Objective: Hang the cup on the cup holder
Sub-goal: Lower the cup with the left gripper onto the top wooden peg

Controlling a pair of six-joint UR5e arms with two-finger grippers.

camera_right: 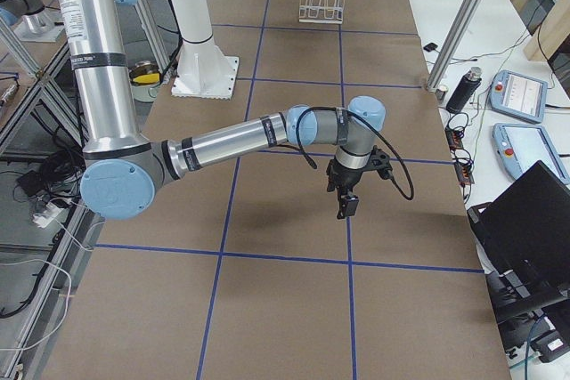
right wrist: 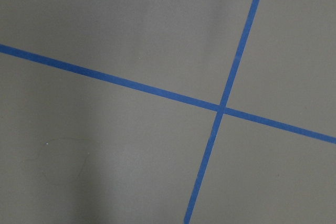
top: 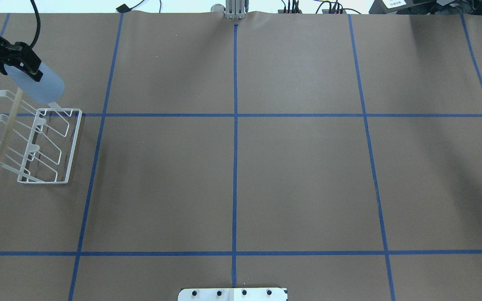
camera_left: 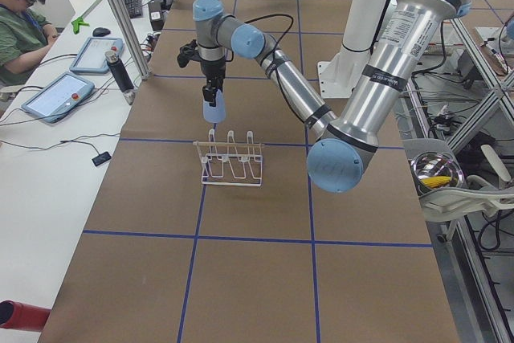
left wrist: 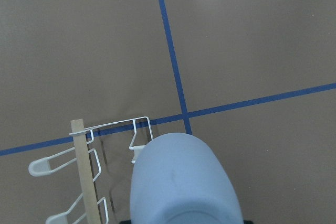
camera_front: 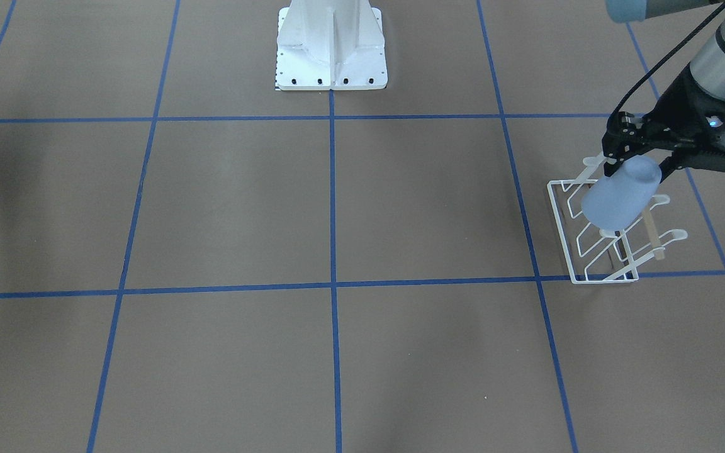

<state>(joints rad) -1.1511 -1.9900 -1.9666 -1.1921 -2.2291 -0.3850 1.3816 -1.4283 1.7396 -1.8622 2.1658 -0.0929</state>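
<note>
My left gripper (camera_front: pixel 633 165) is shut on the narrow base end of the pale blue-grey cup (camera_front: pixel 619 196). It holds the cup straight, mouth down, over the far end of the white wire cup holder (camera_front: pixel 561 233). In the overhead view the cup (top: pixel 42 86) covers the holder's (top: pixel 42 182) far corner prong; I cannot tell whether they touch. The left wrist view shows the cup (left wrist: pixel 181 182) to the right of the holder's wooden rod (left wrist: pixel 86 177). My right gripper (camera_right: pixel 346 206) hangs low over bare table, seen only in the exterior right view; it is open.
The brown table (top: pixel 241 167) carries a blue tape grid. The robot's white base (camera_front: pixel 331 47) stands at the table's middle edge. An operator (camera_left: pixel 20 14) sits beyond the far side with tablets and cables.
</note>
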